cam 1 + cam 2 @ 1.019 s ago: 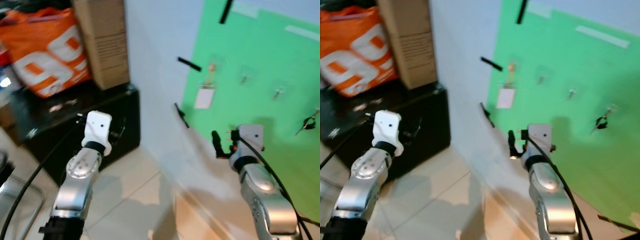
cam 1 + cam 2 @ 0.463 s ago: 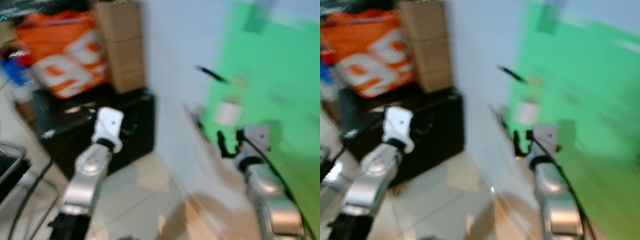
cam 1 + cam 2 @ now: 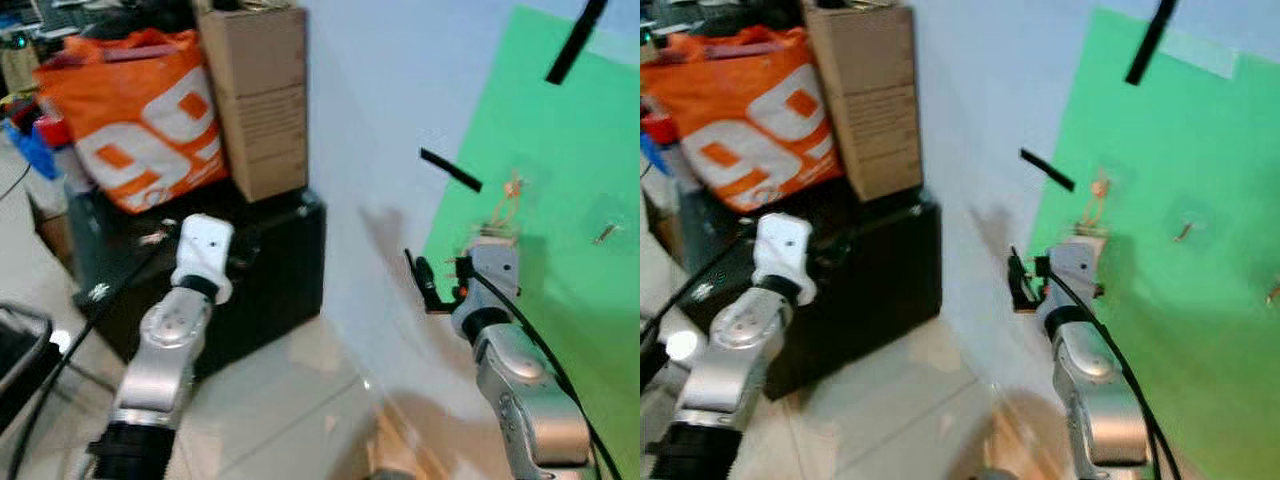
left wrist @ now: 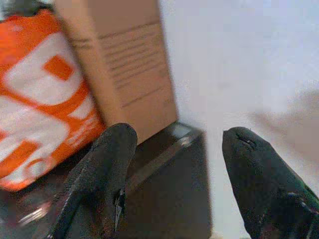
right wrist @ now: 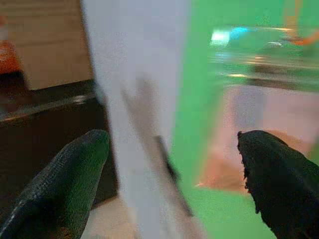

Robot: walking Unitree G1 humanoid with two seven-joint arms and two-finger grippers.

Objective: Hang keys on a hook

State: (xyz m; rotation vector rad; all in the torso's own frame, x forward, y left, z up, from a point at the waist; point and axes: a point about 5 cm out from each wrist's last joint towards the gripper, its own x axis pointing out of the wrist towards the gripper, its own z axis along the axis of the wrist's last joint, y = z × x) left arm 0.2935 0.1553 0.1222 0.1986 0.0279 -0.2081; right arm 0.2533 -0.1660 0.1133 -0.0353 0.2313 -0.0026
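In the left eye view, the right gripper (image 3: 428, 287) was raised in front of the green board (image 3: 560, 200) on the far right wall. It was moving away from the hooks as the robot turned left. One small hook (image 3: 605, 233) stuck out of the board to the right. A string with a white tag (image 3: 497, 228) hung on the board just behind the wrist. I could not find the keys with certainty; the gripper carried nothing that I could see. The left gripper (image 3: 205, 262) was held up at the left, over a black cabinet (image 3: 270, 270), and seemed to be idle.

In the right eye view, an orange bag (image 3: 750, 120) and a cardboard box (image 3: 870, 100) stood on the cabinet, against the pale wall (image 3: 980, 120). The floor (image 3: 900, 410) was of light tiles. Black tape strips (image 3: 1047, 170) were stuck on the wall and the board.

In the left wrist view, the fingers (image 4: 107, 169) stood wide apart with nothing between them, pointing at the box and bag.

In the right wrist view, the fingers (image 5: 65, 184) were also spread and empty, aimed at the edge where the wall met the board. The picture was blurred.
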